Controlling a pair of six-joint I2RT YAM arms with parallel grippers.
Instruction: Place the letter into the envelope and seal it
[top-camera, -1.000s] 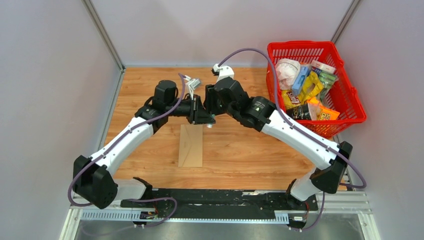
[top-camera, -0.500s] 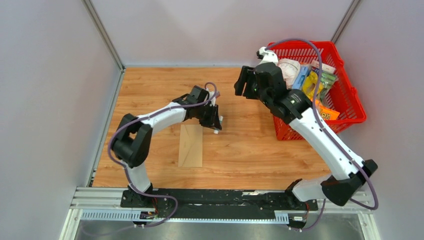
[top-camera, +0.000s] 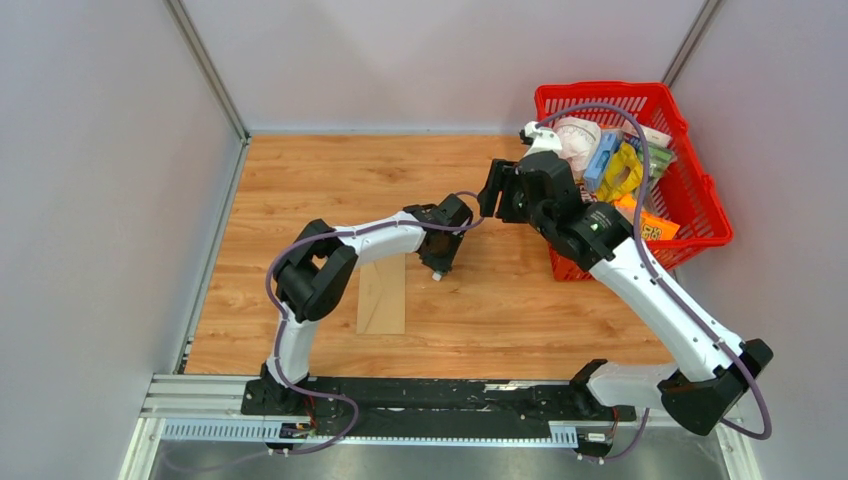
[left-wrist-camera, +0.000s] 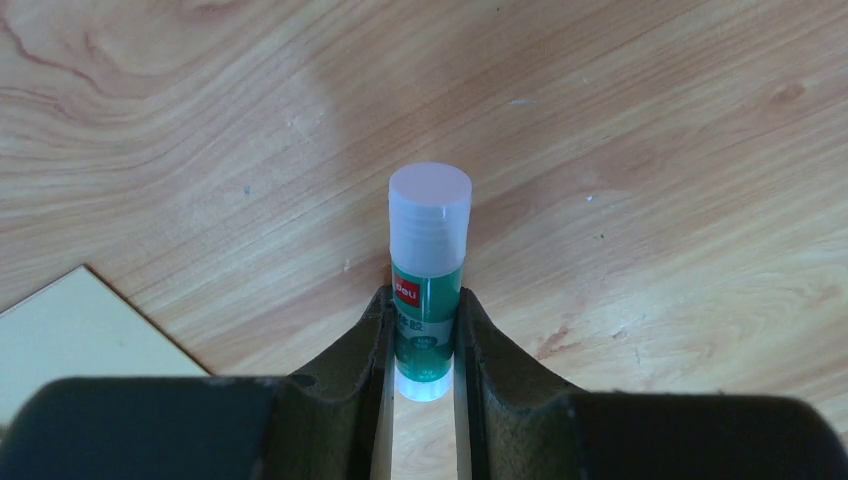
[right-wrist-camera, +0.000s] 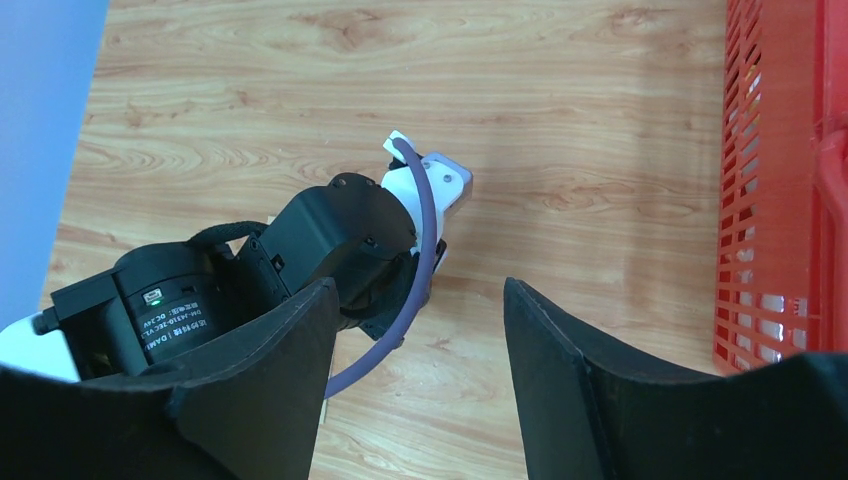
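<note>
Wood-grain tabletop (top-camera: 300, 180) fills a booth with pale walls, seen from above, with two white-and-black robot arms reaching in from the near edge. A tan envelope (top-camera: 382, 300) lies flat on the tabletop, left of centre, its long sides running away from the arm bases. The left arm's forearm crosses over its far end, so I cannot tell how the flap lies.

The left claw (top-camera: 438, 266) points down at the wood just to the right of the envelope's far end. Its two dark fingers are clamped on a glue stick (left-wrist-camera: 430, 240) with a green label and a cloudy white cap. The capped end tilts up, away from the tabletop. Whether the other end touches the wood cannot be told. In the left wrist view, one corner of the envelope shows at the lower left, apart from the stick.

The right claw (right-wrist-camera: 420, 300) hovers beyond and to the right of the left claw, its fingers spread wide with nothing between them. Its camera looks down on the left arm's black wrist and purple cable.

A red plastic basket (top-camera: 600, 90) sits at the far right corner, filled with snack packets (top-camera: 615, 180).
</note>
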